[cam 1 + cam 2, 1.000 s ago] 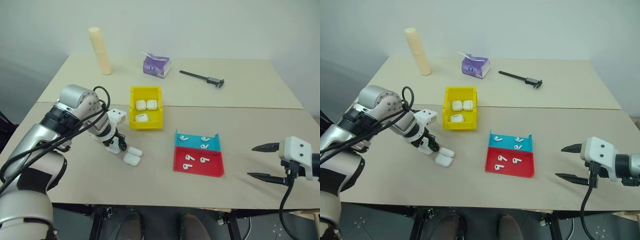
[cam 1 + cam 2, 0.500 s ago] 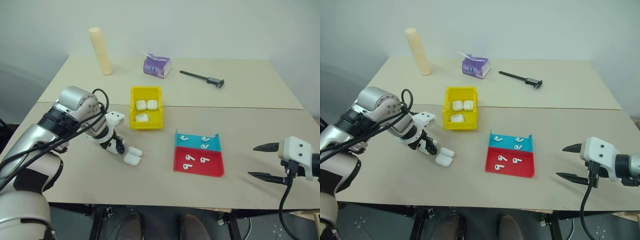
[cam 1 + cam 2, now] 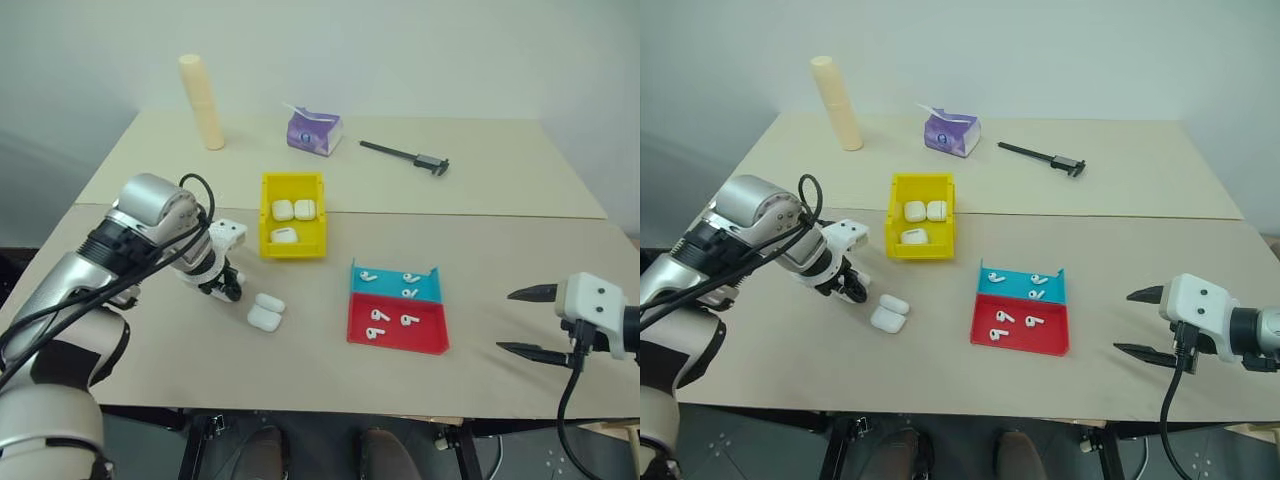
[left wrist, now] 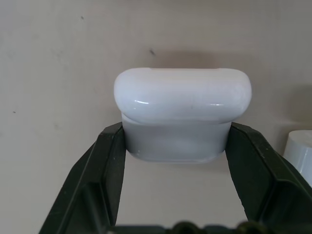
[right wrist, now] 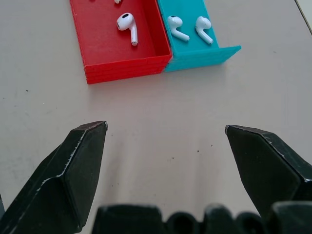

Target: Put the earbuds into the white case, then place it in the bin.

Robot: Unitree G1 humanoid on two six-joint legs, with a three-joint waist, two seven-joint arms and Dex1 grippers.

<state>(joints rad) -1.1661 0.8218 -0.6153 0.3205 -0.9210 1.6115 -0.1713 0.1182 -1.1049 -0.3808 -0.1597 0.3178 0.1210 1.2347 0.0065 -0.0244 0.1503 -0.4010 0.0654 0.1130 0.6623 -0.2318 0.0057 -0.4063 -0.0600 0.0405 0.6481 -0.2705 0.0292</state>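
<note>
A beige table point(image 3: 500, 190) holds a small yellow bin point(image 3: 292, 229) near its middle, with three white cases inside it. Just in front of the bin and toward the robot's left, the left gripper point(image 4: 175, 146) points steeply down, its two black fingers point(image 4: 109, 161) clamped tight on the sides of a white case point(image 4: 181, 113) with its lid shut. Two more cases point(image 3: 266, 311) lie on the table just beside that gripper, in front of the bin. To the right of the bin and nearer the robot sit a teal tray point(image 3: 394, 284) and a red tray point(image 3: 397, 325), touching, each holding loose white earbuds point(image 5: 127, 25). Well to the right of the bin, past the trays, the right gripper point(image 5: 165, 161) hovers above the table with its fingers spread wide, holding nothing.
</note>
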